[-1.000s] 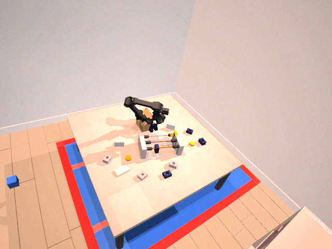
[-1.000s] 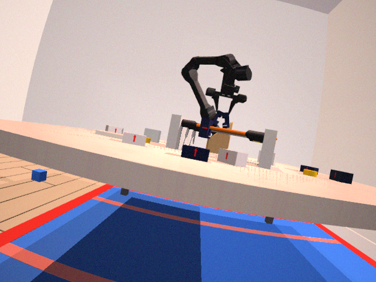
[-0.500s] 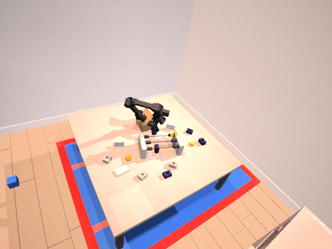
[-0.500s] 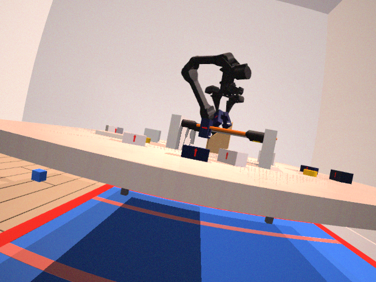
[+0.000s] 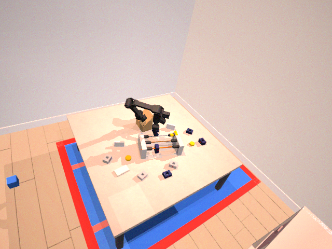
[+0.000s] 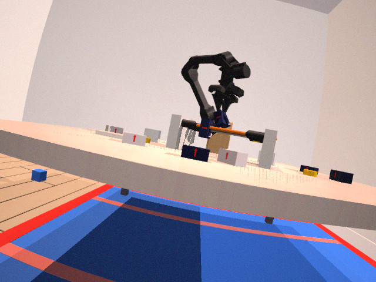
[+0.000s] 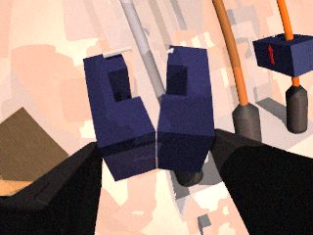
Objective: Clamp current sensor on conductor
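The black claw (image 7: 156,157) is clenched about halfway on the dark-blue split-core sensor (image 7: 153,114), a finger (image 7: 55,210) on each outer face. The sensor's two halves meet at the claw end and gape at the far end, straddling the grey conductor (image 7: 133,23) in the wrist view; it hangs above the bench at the rear of the grey-posted rack (image 5: 142,150). Two orange conductors (image 7: 225,26) run alongside, and one carries a second dark-blue sensor (image 7: 290,55). The pale beige bench (image 5: 150,198) stands on a blue mat with a red border (image 5: 77,198), over a wooden plank floor (image 5: 32,214), in a corner of plain walls. Loose on the bench lie three dark-blue blocks (image 5: 166,174) and two yellow discs (image 5: 128,157).
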